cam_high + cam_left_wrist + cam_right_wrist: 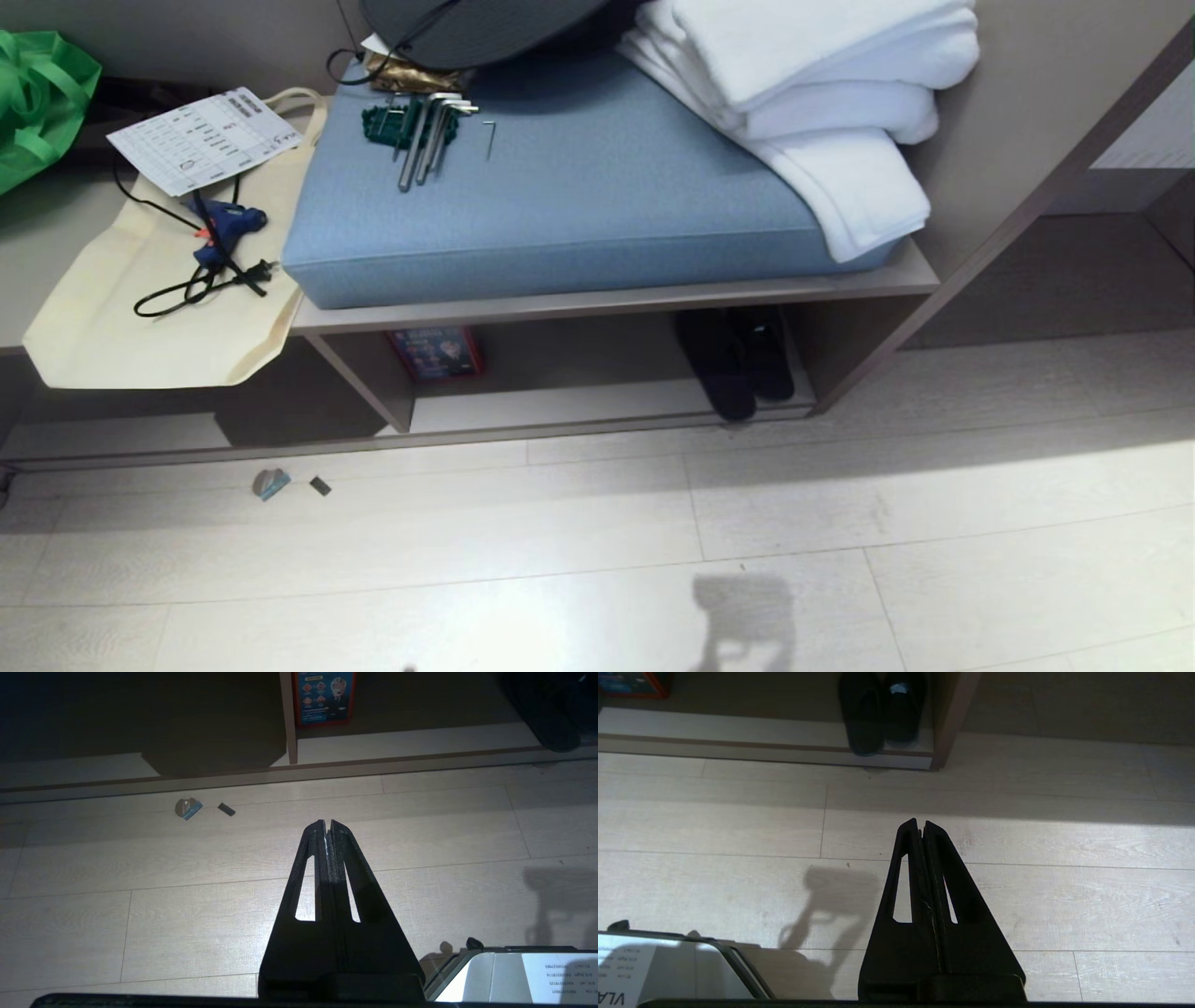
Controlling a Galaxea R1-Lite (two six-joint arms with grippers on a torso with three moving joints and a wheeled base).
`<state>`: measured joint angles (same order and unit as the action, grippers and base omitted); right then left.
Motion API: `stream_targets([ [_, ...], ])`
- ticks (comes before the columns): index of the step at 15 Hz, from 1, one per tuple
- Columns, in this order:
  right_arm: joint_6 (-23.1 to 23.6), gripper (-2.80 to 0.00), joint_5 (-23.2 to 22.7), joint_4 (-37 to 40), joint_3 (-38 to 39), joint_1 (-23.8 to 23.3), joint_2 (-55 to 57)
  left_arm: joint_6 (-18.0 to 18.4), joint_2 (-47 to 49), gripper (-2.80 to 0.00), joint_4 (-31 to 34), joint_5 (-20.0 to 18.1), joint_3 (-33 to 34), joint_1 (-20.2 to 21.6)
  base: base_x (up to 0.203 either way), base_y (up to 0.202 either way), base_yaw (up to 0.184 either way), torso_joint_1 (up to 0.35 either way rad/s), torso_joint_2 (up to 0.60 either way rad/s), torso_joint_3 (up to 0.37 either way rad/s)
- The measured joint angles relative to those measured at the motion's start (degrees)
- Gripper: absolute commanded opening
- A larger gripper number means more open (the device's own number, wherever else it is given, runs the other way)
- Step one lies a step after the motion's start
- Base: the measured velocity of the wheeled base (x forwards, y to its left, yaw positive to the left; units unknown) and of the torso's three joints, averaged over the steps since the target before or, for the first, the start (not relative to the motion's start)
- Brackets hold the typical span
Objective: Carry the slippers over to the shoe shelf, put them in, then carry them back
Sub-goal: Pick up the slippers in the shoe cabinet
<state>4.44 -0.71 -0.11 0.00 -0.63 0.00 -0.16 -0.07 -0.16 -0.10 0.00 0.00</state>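
Observation:
The black slippers (738, 364) lie side by side at the right end of the shoe shelf (607, 411), the low cubby under the blue seat cushion (560, 196). In the right wrist view the slippers (880, 711) rest on the cubby floor, one toe at its front lip. My right gripper (920, 823) is shut and empty above the pale floor, well short of them. My left gripper (327, 823) is shut and empty too, above the floor in front of the cubby divider (288, 718). Neither arm appears in the head view.
White towels (822, 84) and hex keys (425, 131) lie on the cushion. A cream tote (159, 317) with a blue glue gun (219, 229) hangs over the bench at the left. A red box (436, 353) stands in the cubby. Small scraps (273, 483) lie on the floor.

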Motion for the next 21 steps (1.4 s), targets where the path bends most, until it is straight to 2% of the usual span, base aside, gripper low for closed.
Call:
stream_targets([
  [10,0.0,-2.8,0.0,0.0,0.0,0.0,0.0,0.0,0.0,-2.8,0.0,0.0,0.0,0.0,0.0,0.0,0.0,0.0,0.0,0.0],
  [21,0.0,-2.8,0.0,0.0,0.0,0.0,0.0,-0.1,0.0,-2.8,0.0,0.0,0.0,0.0,0.0,0.0,0.0,0.003,0.0,-0.179],
])
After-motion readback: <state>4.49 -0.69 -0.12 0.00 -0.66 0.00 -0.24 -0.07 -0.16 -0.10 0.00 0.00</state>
